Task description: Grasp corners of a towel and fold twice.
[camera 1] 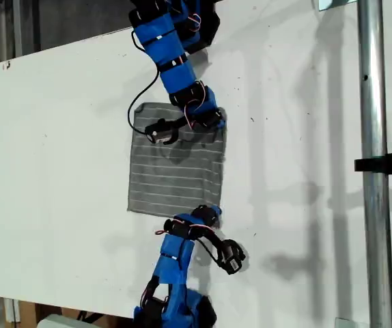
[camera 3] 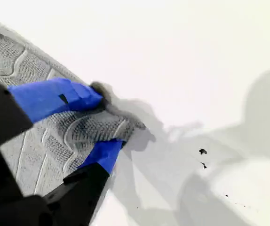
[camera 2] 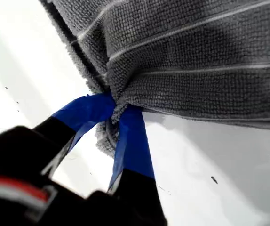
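The grey striped towel (camera 1: 175,171) lies flat on the white table (camera 1: 59,171). My first gripper (camera 1: 212,212) reaches up from the exterior view's bottom and is shut on the towel's lower right corner (camera 2: 114,113), its blue fingers (camera 2: 132,141) pinching bunched cloth (camera 2: 196,47). My second gripper (camera 1: 216,121) comes down from the exterior view's top and is shut on the upper right corner (camera 3: 125,125), with the towel (camera 3: 78,129) gathered between its blue fingers (camera 3: 55,96). The two corners (camera 1: 136,108) (camera 1: 130,209) on the exterior view's left lie free on the table.
A vertical metal pole (camera 1: 373,171) with a black clamp (camera 1: 390,164) stands at the exterior view's right. A black cable (camera 1: 143,85) loops off the second arm above the towel. The table's slanted far edge (camera 1: 59,49) runs along the exterior view's upper left.
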You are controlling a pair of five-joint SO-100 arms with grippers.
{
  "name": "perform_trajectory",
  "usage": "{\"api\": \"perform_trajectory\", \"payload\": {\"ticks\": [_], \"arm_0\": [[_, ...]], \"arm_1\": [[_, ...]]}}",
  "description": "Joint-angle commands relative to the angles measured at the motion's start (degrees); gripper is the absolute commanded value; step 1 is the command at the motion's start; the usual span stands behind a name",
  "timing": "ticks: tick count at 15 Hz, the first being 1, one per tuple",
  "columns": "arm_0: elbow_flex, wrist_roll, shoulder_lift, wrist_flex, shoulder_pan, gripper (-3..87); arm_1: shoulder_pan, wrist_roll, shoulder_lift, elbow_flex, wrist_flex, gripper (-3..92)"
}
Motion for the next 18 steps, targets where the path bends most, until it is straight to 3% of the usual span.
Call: {"api": "perform_trajectory", "payload": {"ticks": [1,4,7,9,11,14,16,18], "arm_0": [[1.3,-0.9,1.1,0.3,-2.0,-2.9],[1.0,-0.4,4.6,4.2,1.6,-3.0],[0.9,0.7,13.8,9.1,7.0,-3.1],[2.8,1.2,23.6,10.5,12.4,-3.1],[9.5,0.3,30.8,8.3,10.5,-3.1],[13.2,12.6,30.2,4.9,-8.4,-3.2],[7.7,22.8,26.7,3.3,-20.8,-3.2],[-0.5,30.8,21.6,3.1,-29.7,-3.2]], "arm_1": [[-1.1,0.6,0.6,-0.4,-0.2,-0.2],[-1.7,1.0,1.4,-1.0,0.5,-0.2],[-8.1,2.2,5.9,-8.6,5.1,-0.2],[-13.1,1.7,3.4,-23.6,11.2,-0.2],[-10.8,1.2,0.4,-30.4,22.4,-0.2],[6.4,-0.1,23.2,-11.0,29.7,-0.2],[23.5,-8.4,39.6,2.2,31.2,-0.2],[38.0,-20.7,43.4,2.5,33.5,-0.2]]}}
